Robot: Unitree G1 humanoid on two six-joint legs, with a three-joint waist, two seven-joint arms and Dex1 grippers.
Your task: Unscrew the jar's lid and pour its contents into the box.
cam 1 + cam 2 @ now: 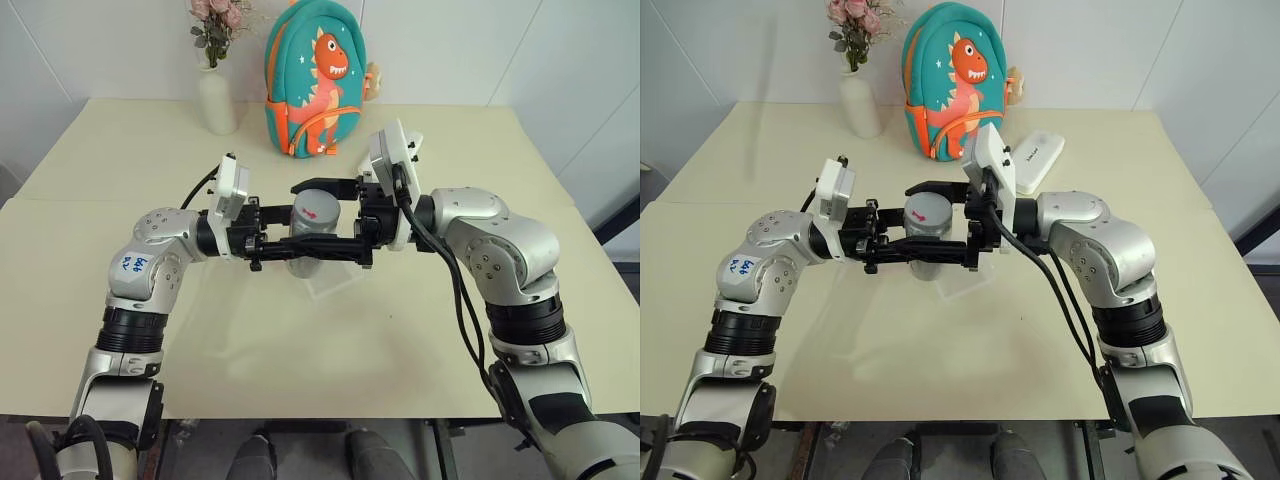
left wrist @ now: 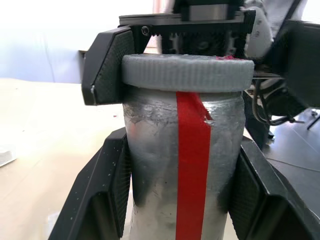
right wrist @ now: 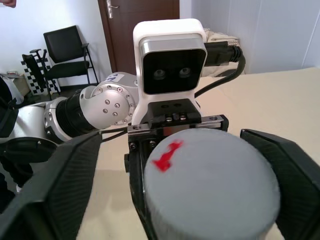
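The big pale yellow table [image 1: 420, 330] holds everything. At its far edge leans a teal backpack with an orange dinosaur [image 1: 312, 80]. Beside that stands a tall white vase with pink flowers [image 1: 216, 95]. A flat white oblong case [image 1: 1038, 157] lies on the table near the backpack.

Above the middle of the table, both arms meet. The left gripper [image 1: 300, 245] has its two black fingers squeezed tight on the sides of the small silvery jar with a red stripe [image 2: 185, 180]. The jar is lifted up off the table. It stands straight up, with its long side going up and down and its top facing the ceiling. I cannot see what is inside it, because the walls are too cloudy.

The round grey lid with a small red mark [image 3: 210, 185] sits on top of the jar. The right gripper [image 1: 325, 190] reaches in from the other side at the height of the lid. Its two black fingers stand wide apart, one on each side of the lid, with a gap between the lid and only one of them.

Under the jar, on the table, lies the small clear plastic box [image 1: 330, 285]. It looks flat and see-through, and I cannot tell if anything is in it.
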